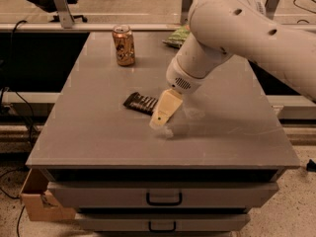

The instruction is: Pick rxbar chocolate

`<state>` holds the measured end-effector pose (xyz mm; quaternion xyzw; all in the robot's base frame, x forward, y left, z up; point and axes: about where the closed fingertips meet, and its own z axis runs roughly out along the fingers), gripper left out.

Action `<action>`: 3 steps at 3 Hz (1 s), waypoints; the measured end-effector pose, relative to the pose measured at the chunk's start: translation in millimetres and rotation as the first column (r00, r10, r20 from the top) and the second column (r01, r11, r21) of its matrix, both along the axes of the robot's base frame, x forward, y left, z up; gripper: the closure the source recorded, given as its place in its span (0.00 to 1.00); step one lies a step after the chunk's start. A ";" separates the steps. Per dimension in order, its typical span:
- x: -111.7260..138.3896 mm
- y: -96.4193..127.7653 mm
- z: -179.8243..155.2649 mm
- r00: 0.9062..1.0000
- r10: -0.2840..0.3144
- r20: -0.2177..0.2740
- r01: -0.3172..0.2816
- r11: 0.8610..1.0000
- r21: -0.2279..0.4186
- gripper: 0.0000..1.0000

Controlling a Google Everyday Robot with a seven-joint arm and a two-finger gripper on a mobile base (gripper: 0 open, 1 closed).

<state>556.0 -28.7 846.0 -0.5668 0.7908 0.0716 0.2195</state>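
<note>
The rxbar chocolate is a flat dark bar with pale stripes. It lies flat near the middle of the grey table top. My gripper hangs from the big white arm and points down at the table. Its cream tip is at the bar's right end, just to the near side of it, and covers that end of the bar. Whether it touches the bar does not show.
An orange-brown drink can stands upright at the back left of the table. A green chip bag lies at the back, partly behind the arm. Drawers sit under the table top, and a cardboard box is on the floor at the left.
</note>
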 end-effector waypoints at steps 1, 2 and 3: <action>-4.7 19.8 0.9 0.999 0.032 0.007 -0.032 0.999 -0.002 0.00; -8.7 30.0 -2.4 0.999 0.044 -0.003 -0.044 0.999 -0.003 0.00; -10.2 37.8 -7.3 0.998 0.057 -0.021 -0.057 0.998 -0.001 0.00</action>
